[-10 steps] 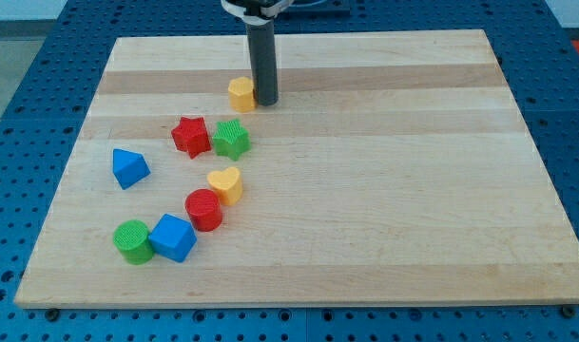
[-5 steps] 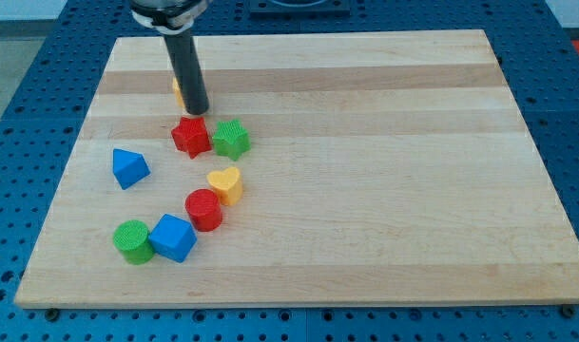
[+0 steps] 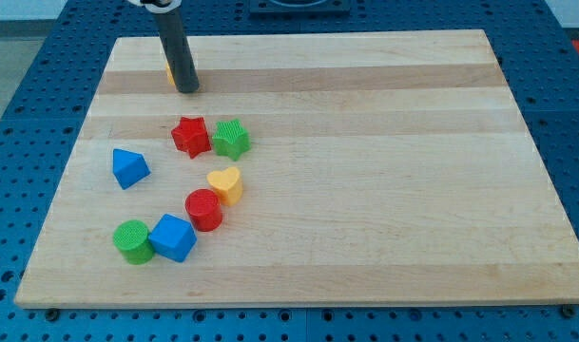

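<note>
My tip [image 3: 187, 89] rests on the board near the view's top left. It touches a yellow block [image 3: 170, 73], which is mostly hidden behind the rod, with only a sliver showing at the rod's left. Below the tip lie a red star-shaped block [image 3: 190, 135] and a green block [image 3: 231, 139], side by side. Further down sit a yellow heart block [image 3: 226, 183] and a red cylinder [image 3: 203, 209].
A blue triangular block [image 3: 129, 167] lies at the view's left. A green cylinder [image 3: 132, 240] and a blue cube [image 3: 173, 237] sit together near the board's lower left. The wooden board [image 3: 413, 190] lies on a blue perforated table.
The rod has swept from the view's top centre to the left and then slightly up, pushing the yellow block with it to the top left.
</note>
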Controlling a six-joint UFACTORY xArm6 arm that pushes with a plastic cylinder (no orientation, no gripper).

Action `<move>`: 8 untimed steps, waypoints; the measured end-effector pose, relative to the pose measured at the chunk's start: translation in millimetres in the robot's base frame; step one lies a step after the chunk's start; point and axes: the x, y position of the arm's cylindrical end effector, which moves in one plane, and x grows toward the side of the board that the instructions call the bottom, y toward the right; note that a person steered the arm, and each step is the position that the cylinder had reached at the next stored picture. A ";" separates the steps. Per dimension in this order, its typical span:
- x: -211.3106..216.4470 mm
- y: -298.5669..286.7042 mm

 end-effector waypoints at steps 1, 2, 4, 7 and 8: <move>-15.9 0.0; -29.1 0.0; -47.4 -4.8; -48.2 -32.4; -48.2 -41.1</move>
